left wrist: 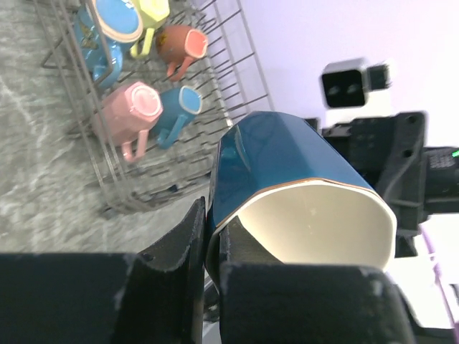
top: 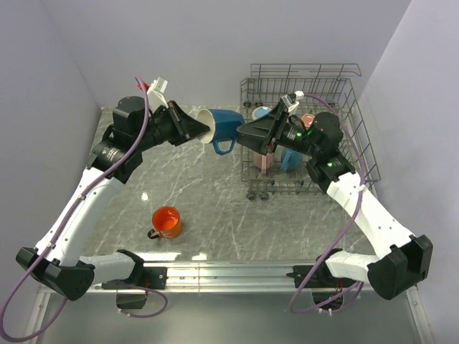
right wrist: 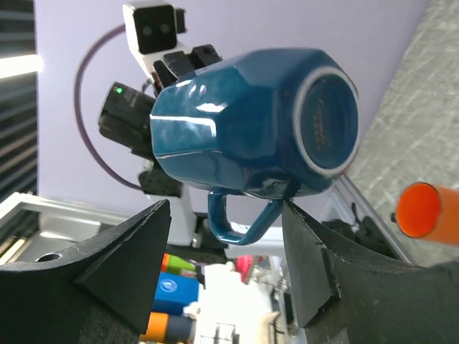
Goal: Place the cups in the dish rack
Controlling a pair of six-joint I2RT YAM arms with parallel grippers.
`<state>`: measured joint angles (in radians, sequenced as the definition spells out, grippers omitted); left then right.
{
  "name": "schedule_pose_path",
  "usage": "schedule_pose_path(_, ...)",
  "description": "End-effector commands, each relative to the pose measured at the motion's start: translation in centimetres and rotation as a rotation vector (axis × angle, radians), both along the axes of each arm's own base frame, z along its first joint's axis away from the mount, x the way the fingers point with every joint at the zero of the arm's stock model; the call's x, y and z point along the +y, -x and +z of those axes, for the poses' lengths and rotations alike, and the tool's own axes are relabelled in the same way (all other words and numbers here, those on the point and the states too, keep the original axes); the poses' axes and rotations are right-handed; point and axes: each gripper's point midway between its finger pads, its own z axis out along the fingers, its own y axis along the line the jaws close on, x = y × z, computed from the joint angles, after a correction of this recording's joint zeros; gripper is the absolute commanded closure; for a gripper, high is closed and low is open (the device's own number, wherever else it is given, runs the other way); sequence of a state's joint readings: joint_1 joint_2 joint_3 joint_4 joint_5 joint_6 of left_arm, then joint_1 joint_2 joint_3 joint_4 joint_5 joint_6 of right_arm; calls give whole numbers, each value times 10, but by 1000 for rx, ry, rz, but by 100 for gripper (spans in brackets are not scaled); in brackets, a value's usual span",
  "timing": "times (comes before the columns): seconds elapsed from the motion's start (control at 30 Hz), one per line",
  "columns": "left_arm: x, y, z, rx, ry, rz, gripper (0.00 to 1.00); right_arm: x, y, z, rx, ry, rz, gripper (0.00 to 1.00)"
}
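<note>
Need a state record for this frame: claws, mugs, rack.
left claw: shut on the rim of the dark blue mug, mug held in the air
right claw: open, straddling that mug's handle
orange mug: upright on the table, outside the rack
dish rack: holds several mugs, including the pink mug

L hand (left wrist: 214,242) pinches dk blue mug (left wrist: 280,168) rim; pink mug (left wrist: 133,107) in rack (left wrist: 115,198) beyond.

Cups (top: 264,159) sit in the dish rack (top: 358,143); one cup (top: 166,222) rests on the table (top: 215,193), front-left.
</note>
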<state>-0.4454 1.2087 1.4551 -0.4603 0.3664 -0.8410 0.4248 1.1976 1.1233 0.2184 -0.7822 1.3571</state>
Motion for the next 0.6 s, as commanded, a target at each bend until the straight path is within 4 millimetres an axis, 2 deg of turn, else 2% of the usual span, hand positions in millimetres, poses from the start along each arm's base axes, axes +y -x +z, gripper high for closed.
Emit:
schedule_pose_path(0.0, -10, 6, 68, -164, 188, -55, 100, 9, 4, 17, -43, -47, 24, 30)
schedule_pose_path(0.37, -16, 2, 58, -128, 264, -70, 100, 21, 7, 22, -39, -108, 68, 30)
schedule_pose_path(0.43, -17, 0, 52, -113, 273, -61, 100, 19, 9, 29, -40, -170, 74, 42)
schedule_pose_path(0.57, -23, -8, 43, -85, 301, -68, 100, 25, 13, 38, -24, -265, 114, 49)
